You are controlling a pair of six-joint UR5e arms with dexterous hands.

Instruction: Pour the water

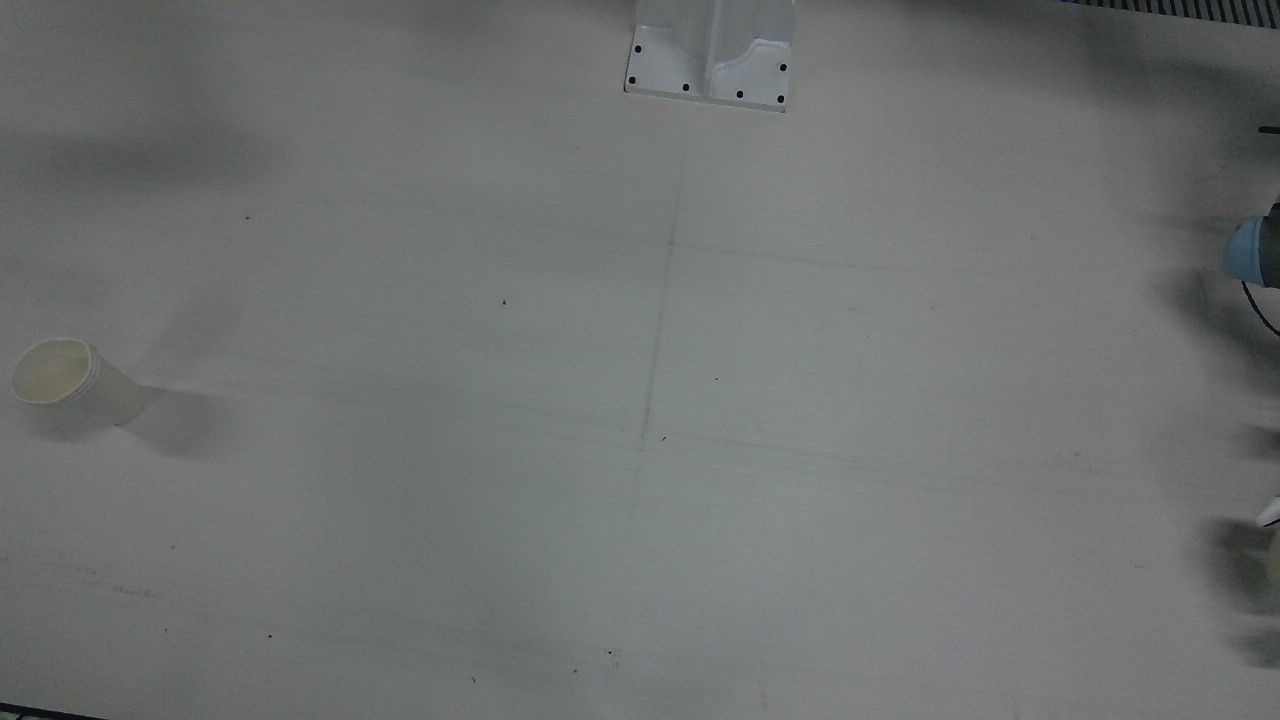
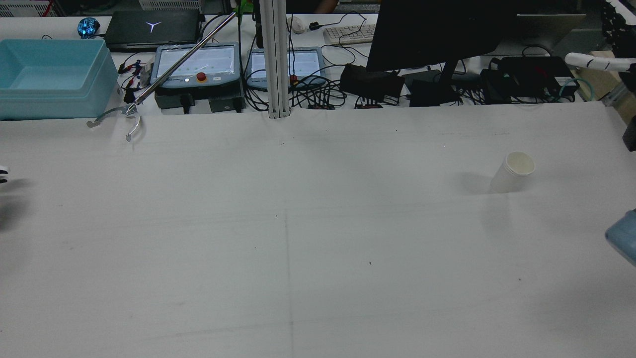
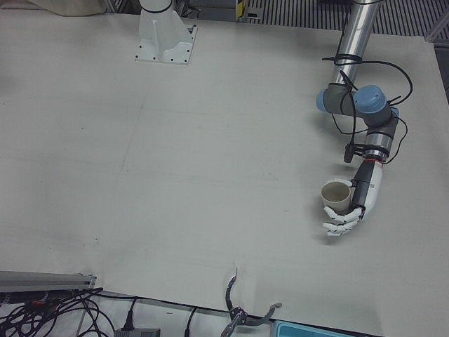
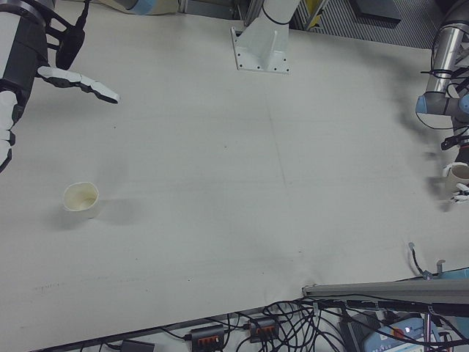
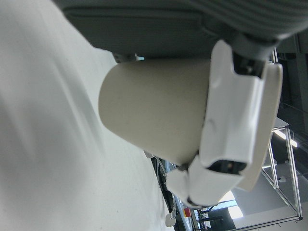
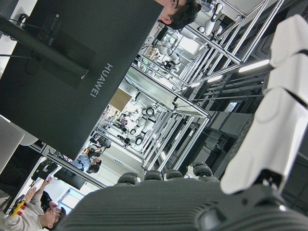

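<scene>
One paper cup is in my left hand at the table's left edge, the fingers wrapped round its side. It stands upright, mouth up; whether its base touches the table I cannot tell. A second, empty paper cup stands alone on the right half. My right hand hovers open behind that cup, well apart from it, fingers spread. Water does not show in either cup.
The white pedestal is bolted at the table's rear middle. Beyond the far edge lie a metal reacher tool, a blue bin, two teach pendants, a monitor and cables.
</scene>
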